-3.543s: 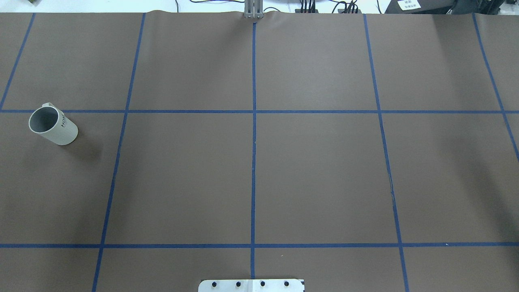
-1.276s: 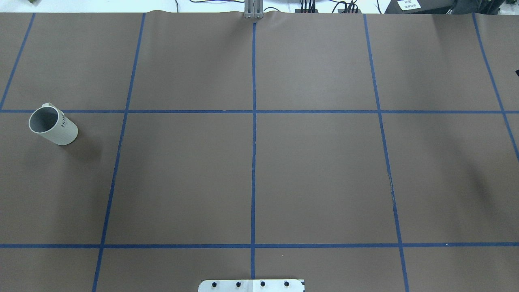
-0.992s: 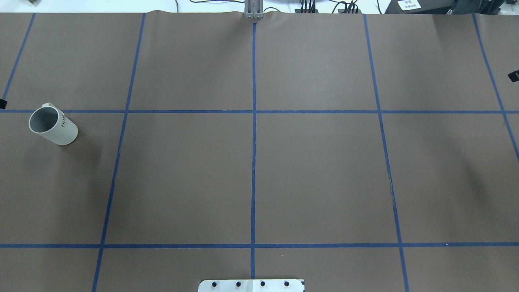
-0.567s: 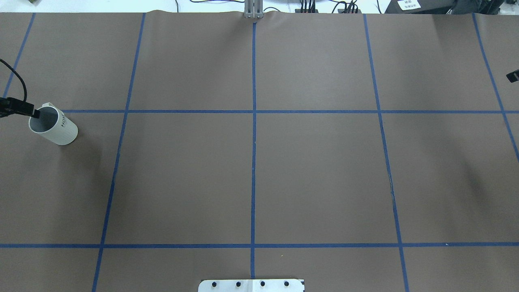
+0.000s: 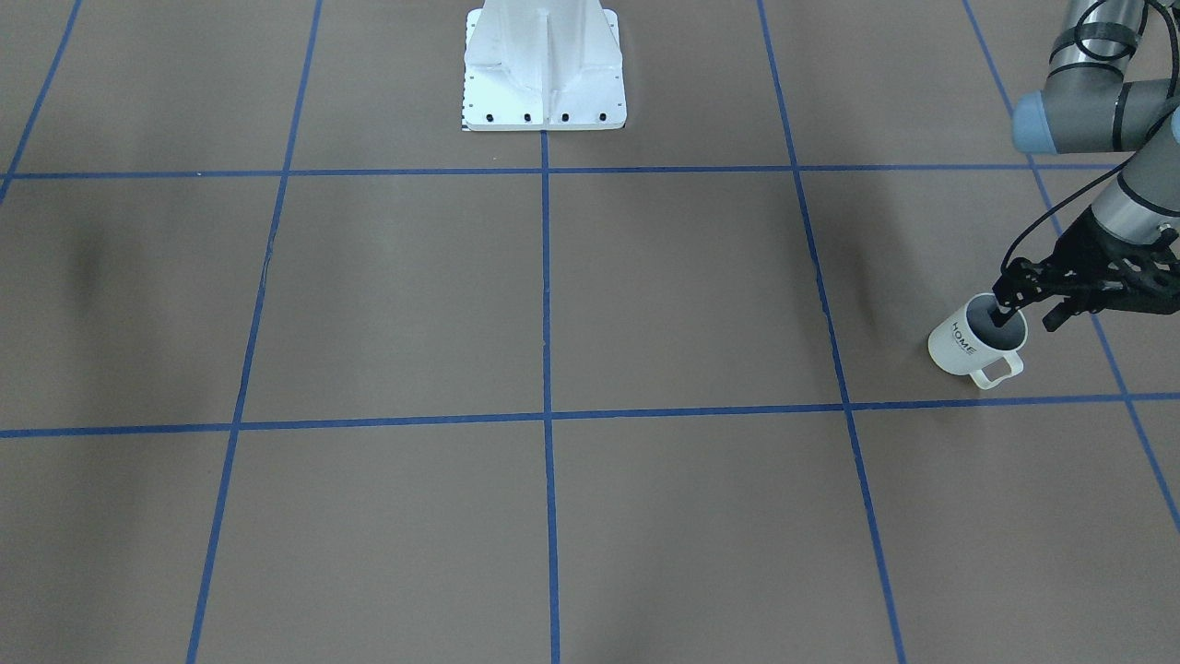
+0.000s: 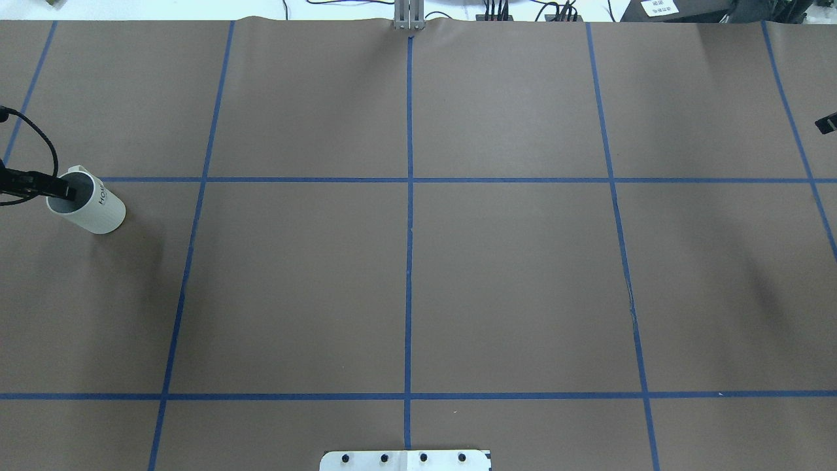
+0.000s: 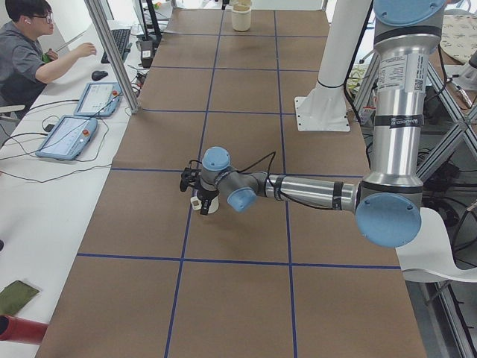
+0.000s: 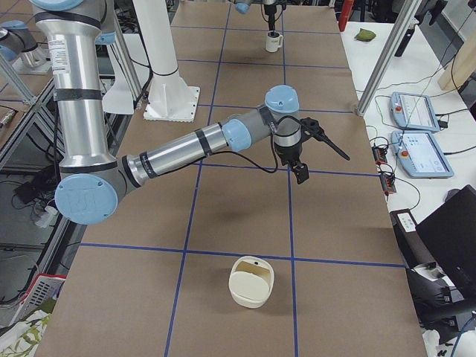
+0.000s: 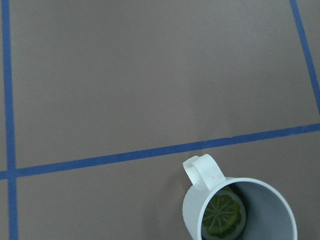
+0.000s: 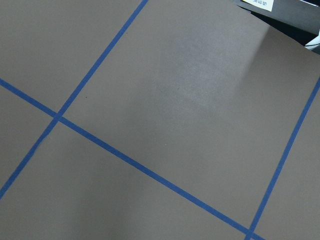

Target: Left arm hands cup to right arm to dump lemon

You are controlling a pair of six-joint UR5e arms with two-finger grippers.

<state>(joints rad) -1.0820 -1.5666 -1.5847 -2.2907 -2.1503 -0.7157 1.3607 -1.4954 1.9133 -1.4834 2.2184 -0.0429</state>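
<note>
Front-facing, cup (image 5: 954,350): upright at the robot's left end of the worktop (image 5: 645,295), on this view's right. Its long axis is vertical and its mouth faces up. The handle (image 5: 1000,372) points to the near side, towards a blue tape line (image 5: 645,412); "HOME" faces the worktop's middle.
Front-facing, left claw (image 5: 1023,318): fingers apart, astride the cup's rim, one tip inside the mouth and the other outside. The left arm (image 5: 1088,120) comes in from the far right corner.
Overhead, cup (image 6: 104,212): at the left edge, just on the near side of a blue tape line, with the handle pointing far, away from the robot. A black finger (image 6: 46,186) reaches over the mouth.
Left side, left arm (image 7: 313,192): forearm stretched low along the worktop, its wrist half hiding the cup.
Right side, right claw (image 8: 299,172): hangs from the right arm (image 8: 178,152), pointing down over the worktop, well apart from the cup (image 8: 274,42) at the far end. Its fingers are wide apart. A cream tub (image 8: 251,281) lies near.
Left wrist, lemon (image 9: 223,216): a slice lying flat on the cup's floor, cut face up.
Right wrist, worktop: brown, crossed by blue tape.
</note>
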